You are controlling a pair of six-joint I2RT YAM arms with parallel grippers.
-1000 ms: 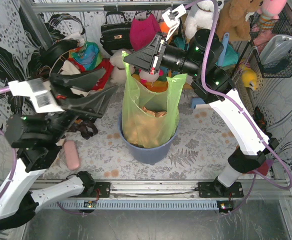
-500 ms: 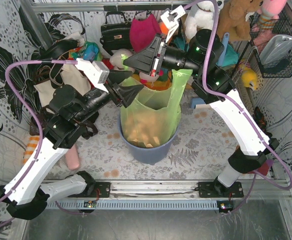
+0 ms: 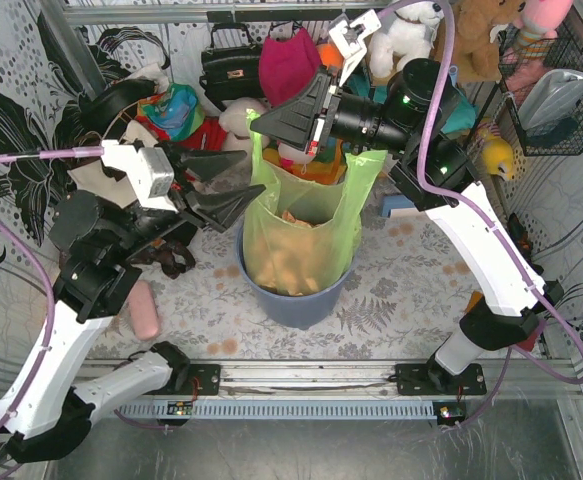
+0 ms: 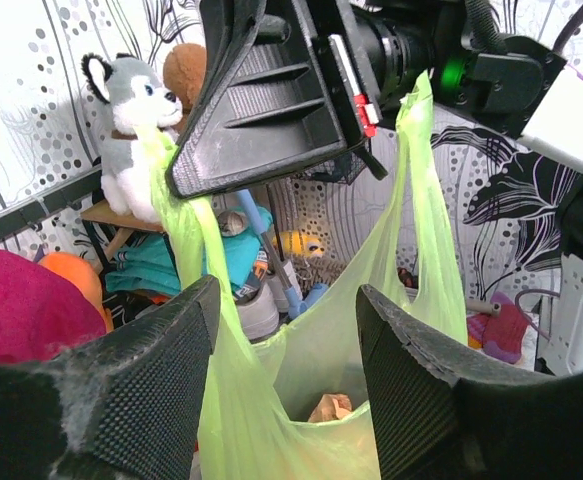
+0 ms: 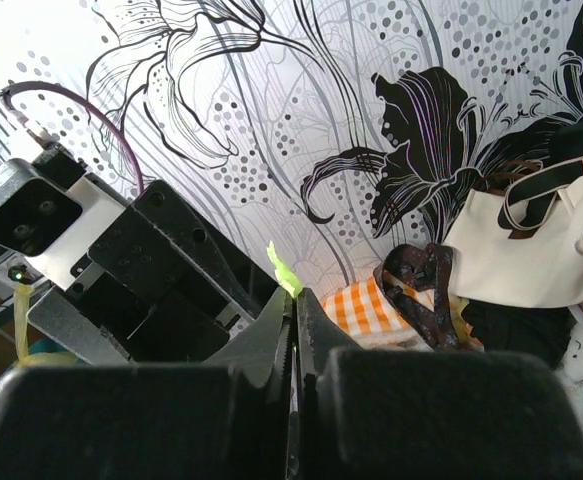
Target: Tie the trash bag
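Trash bag (image 3: 301, 235) in right gripper (image 3: 255, 121)

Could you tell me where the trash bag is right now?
The trash bag sits in the blue-grey bin mid-table in the top view, a handle held up by the right gripper.

Trash bag (image 4: 316, 375) seemingly beyond parted end effector (image 4: 286, 297)

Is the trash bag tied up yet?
Not yet. The right tool is shut on one handle of the trash bag, holding it up above the bin. The left tool is open beside it. No knot shows; the handles need crossing and tying.
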